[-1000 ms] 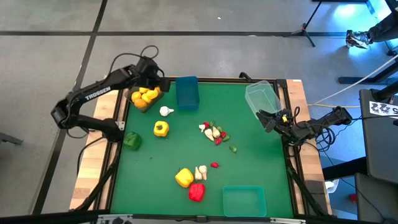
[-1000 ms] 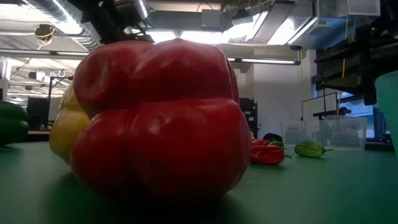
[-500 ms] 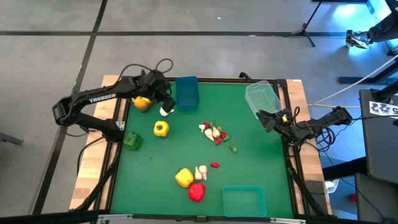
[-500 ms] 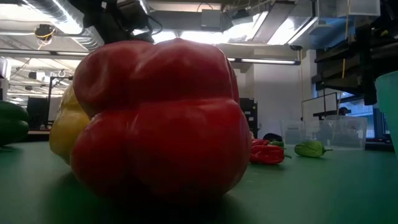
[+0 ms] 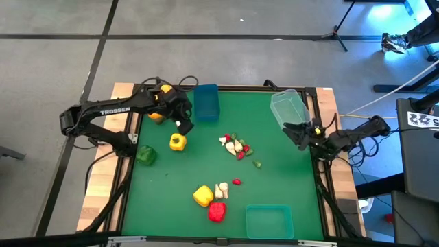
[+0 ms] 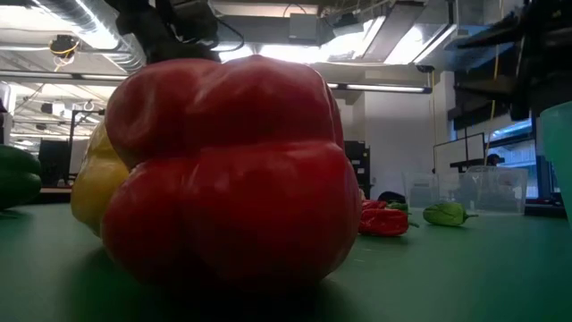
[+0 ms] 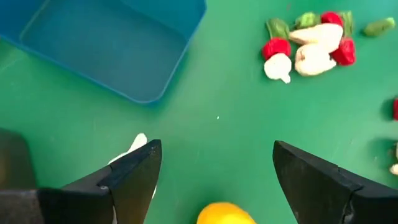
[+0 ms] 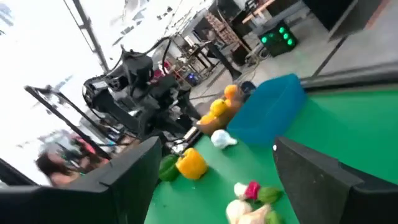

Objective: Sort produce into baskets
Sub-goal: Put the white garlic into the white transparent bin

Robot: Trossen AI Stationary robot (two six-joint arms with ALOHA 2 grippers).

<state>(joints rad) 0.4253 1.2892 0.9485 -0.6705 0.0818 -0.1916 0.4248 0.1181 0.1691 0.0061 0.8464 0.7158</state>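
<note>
Starting at the left of the high view, the left gripper (image 5: pixel 184 123) is now hanging over the white garlic piece (image 7: pixel 138 144) just beside the blue basket (image 5: pixel 206 101); a second ago it was farther back, over the dark basket of yellow-orange fruits (image 5: pixel 156 110), which the arm is now partly covering. Its jaws are standing wide apart with nothing between them, the garlic showing beside one finger in the left wrist view. The green pepper (image 5: pixel 145 155) is sitting at the table's left edge, and a yellow pepper (image 5: pixel 178 142) is lying near the gripper, both where they were.

Toward the middle, a cluster of white garlic pieces with red and green bits (image 5: pixel 236 147) is lying on the green mat, unmoved. Nearer the front edge, a second yellow pepper (image 5: pixel 203 195), two small white pieces (image 5: pixel 221 189) and the red pepper (image 5: pixel 217 211) are sitting together, the teal basket (image 5: pixel 269 221) just beside them.

At the right, the clear basket (image 5: pixel 288 107) is standing tilted at the mat's edge. The right gripper (image 5: pixel 298 132) is moving beside it, fingers spread and apparently empty, having risen a little.
</note>
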